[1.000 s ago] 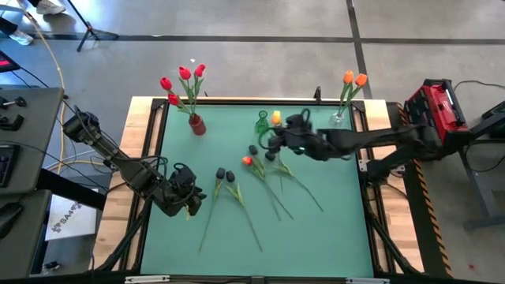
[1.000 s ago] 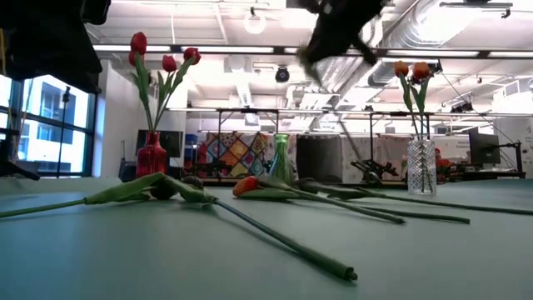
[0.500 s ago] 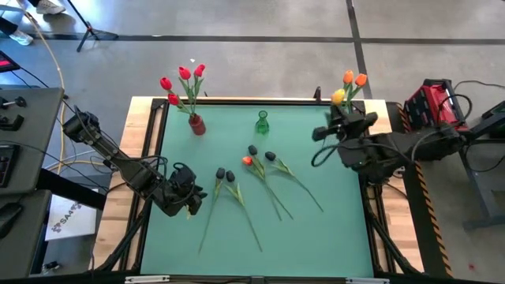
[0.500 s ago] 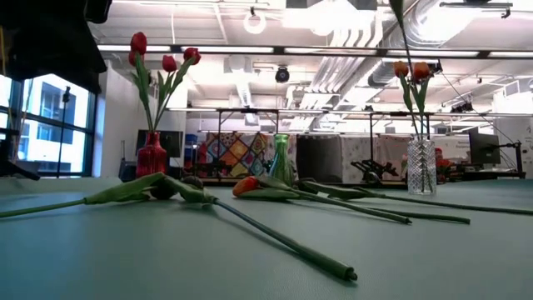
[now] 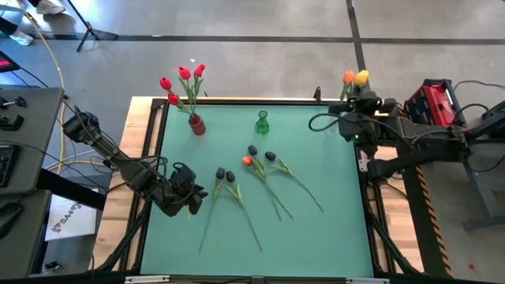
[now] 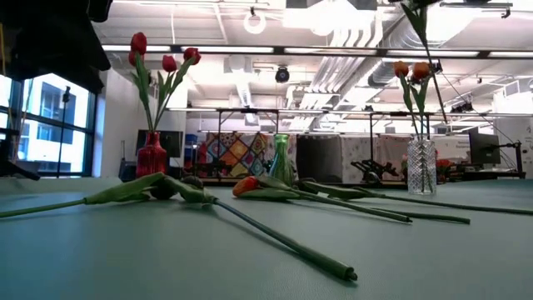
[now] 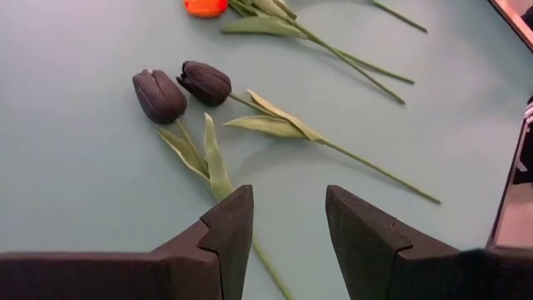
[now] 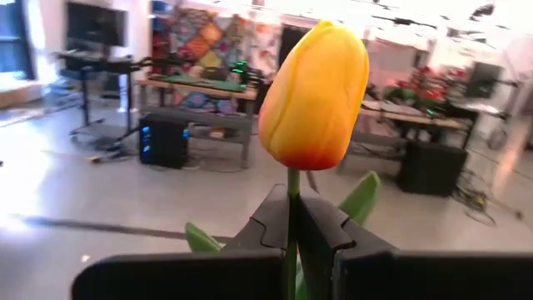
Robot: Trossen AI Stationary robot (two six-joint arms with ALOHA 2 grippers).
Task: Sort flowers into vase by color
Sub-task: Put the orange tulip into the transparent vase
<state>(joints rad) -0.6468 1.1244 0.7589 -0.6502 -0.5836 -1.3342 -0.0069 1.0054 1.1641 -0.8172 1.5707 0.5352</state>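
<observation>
My right gripper [image 8: 293,218] is shut on a yellow tulip [image 5: 362,77] above the table's far right corner, over the clear vase [image 6: 421,167] that holds two orange tulips [image 6: 412,70]. The tulip's stem [image 6: 426,46] comes down from the top of the low view toward that vase. My left gripper [image 7: 287,225] is open, hovering by the near left of the mat, just short of two black tulips [image 7: 158,96] lying flat. Two more black tulips [image 5: 270,156] and a red-orange one [image 5: 247,161] lie mid-table. The red vase [image 5: 196,125] holds red tulips [image 5: 183,79]. The green vase [image 5: 262,123] stands empty. My right gripper pinches the yellow tulip's stem just below the head [image 8: 291,187] between its two fingers, which lie about level and across the stem. The flower is lifted clear and upright, head above the fingers, stem and leaves [image 8: 360,198] hanging below. Whether the stem's end is in the clear vase I cannot tell.
The table's wooden rim [image 5: 150,134] frames the green mat. Long stems [image 5: 304,189] of the lying flowers spread toward the near side; one stem's cut end [image 6: 350,273] lies nearest the low camera. The mat's near right part has free room. A red case [image 5: 434,106] stands off the right edge.
My right gripper has carried the yellow tulip from beside the green vase up and toward the far right corner, turning so that the flower now stands upright over the clear vase. The flowers on the table have stayed put.
</observation>
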